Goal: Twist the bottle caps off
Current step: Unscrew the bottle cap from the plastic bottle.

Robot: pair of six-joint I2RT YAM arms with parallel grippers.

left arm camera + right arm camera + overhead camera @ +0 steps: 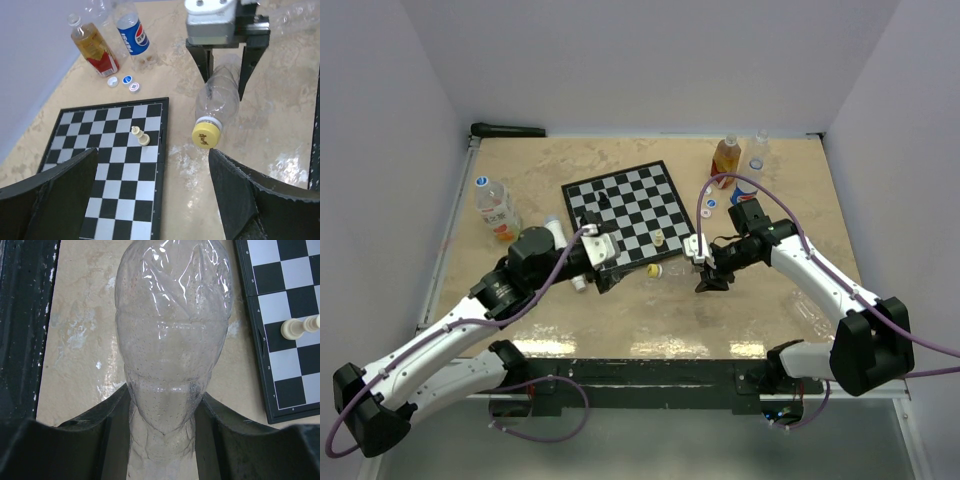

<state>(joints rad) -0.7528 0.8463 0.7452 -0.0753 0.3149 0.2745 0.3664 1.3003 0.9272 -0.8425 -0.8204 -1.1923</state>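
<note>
A clear crumpled bottle (220, 97) is held up above the table with a yellow bottle cap (206, 136) on its neck, pointing toward my left gripper. My right gripper (162, 440) is shut on the bottle's (172, 330) body, one finger on each side. My left gripper (155, 200) stands open, its wide-apart fingers (250, 195) just short of the yellow cap (654, 270) and not touching it. From above, the left gripper (620, 270) sits at the chessboard's front corner and the right gripper (708, 275) faces it.
A chessboard (115, 165) with a cream piece (140, 136) lies under my left gripper. Behind it stand an uncapped orange bottle (95, 47) and a Pepsi bottle (132, 32), with three loose caps (127, 80) beside them. Another capped bottle (495, 208) stands far left.
</note>
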